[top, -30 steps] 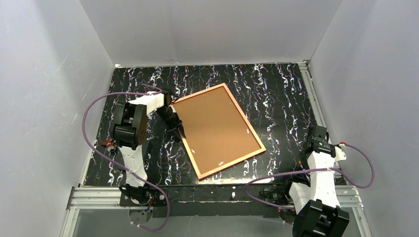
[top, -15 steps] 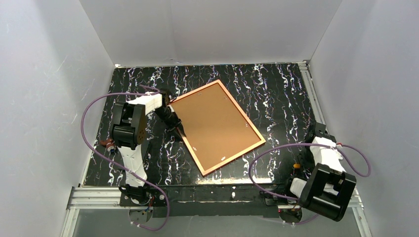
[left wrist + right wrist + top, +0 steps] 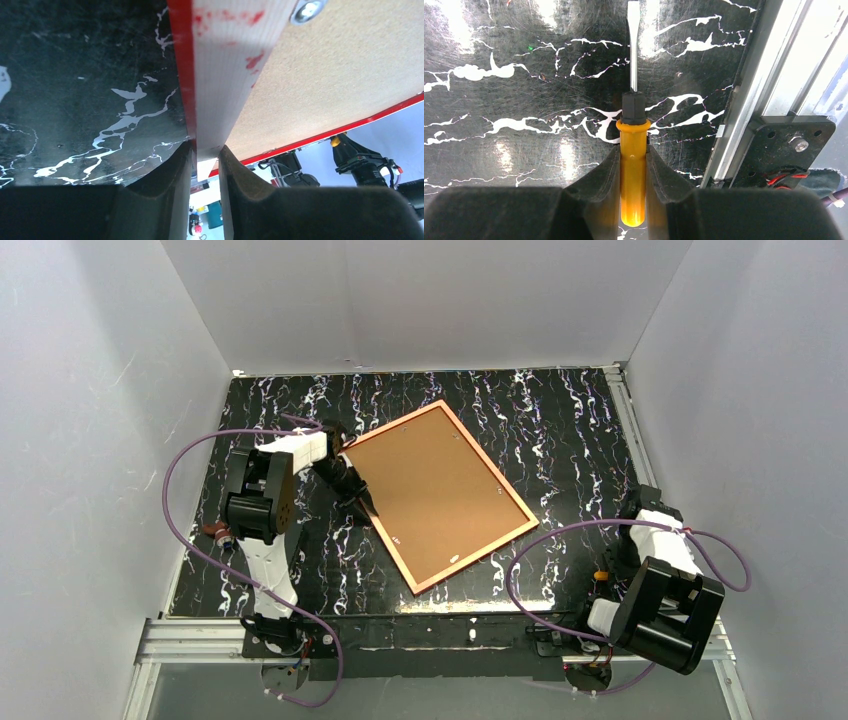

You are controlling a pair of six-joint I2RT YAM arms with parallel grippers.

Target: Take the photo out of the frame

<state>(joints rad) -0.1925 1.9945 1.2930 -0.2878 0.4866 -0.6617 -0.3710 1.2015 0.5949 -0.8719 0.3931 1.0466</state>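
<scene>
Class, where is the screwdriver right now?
In the right wrist view, the screwdriver is gripped by its yellow handle in the right gripper, blade pointing out over the black table, beside the metal rail on the right.

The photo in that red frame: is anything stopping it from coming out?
Likely yes. The frame is back side up, so only the brown back of the photo shows. Small metal tabs at the rim overlap that back and seem to pin it in. The right gripper holds a screwdriver.
</scene>
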